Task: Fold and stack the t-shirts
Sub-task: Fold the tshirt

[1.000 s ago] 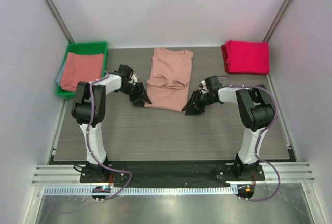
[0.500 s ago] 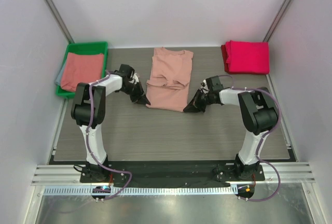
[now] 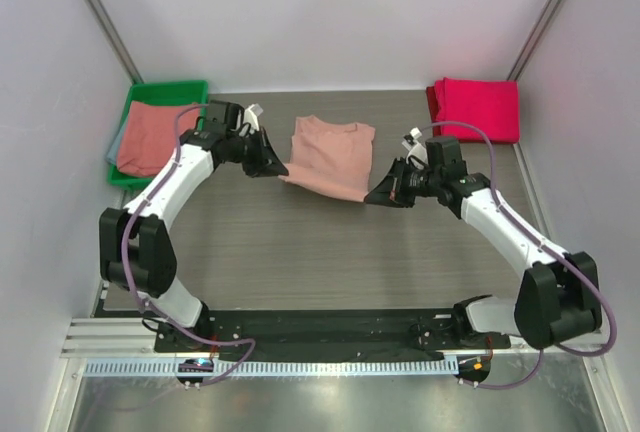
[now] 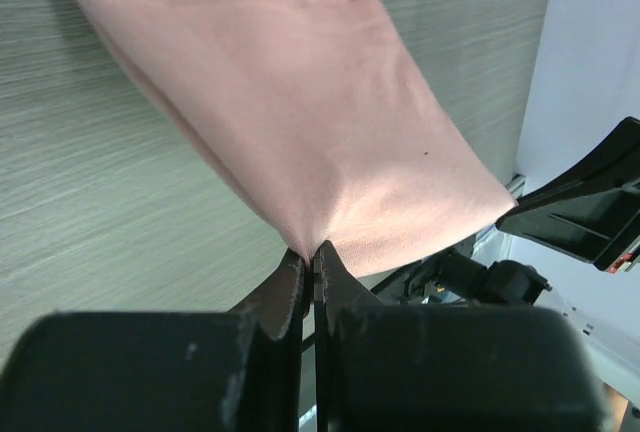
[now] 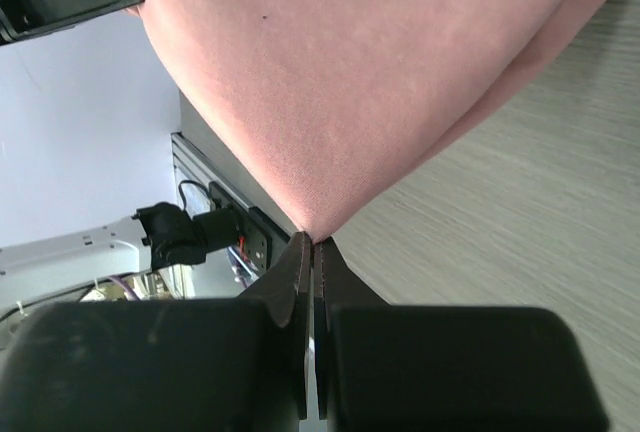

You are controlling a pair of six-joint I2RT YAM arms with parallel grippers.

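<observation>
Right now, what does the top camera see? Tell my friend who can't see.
The left hand and right hand each pinch a near corner of a salmon-pink t-shirt, holding that edge above the table. A magenta t-shirt lies far right, a green bin holding a shirt far left.

Centre: a plain, dusty salmon-pink t-shirt [image 3: 330, 157] over a grey table [image 3: 330, 252] streaked with fine wood grain. Far right: a folded, bright magenta t-shirt [image 3: 477, 109]. Far left: a green plastic bin [image 3: 168, 89] holding a coral-red t-shirt [image 3: 152, 137], with grey cloth [image 3: 117, 144] at its left edge. The left arm [image 3: 178, 180] and right arm [image 3: 505, 224] are white with black joints and purple cables.
</observation>
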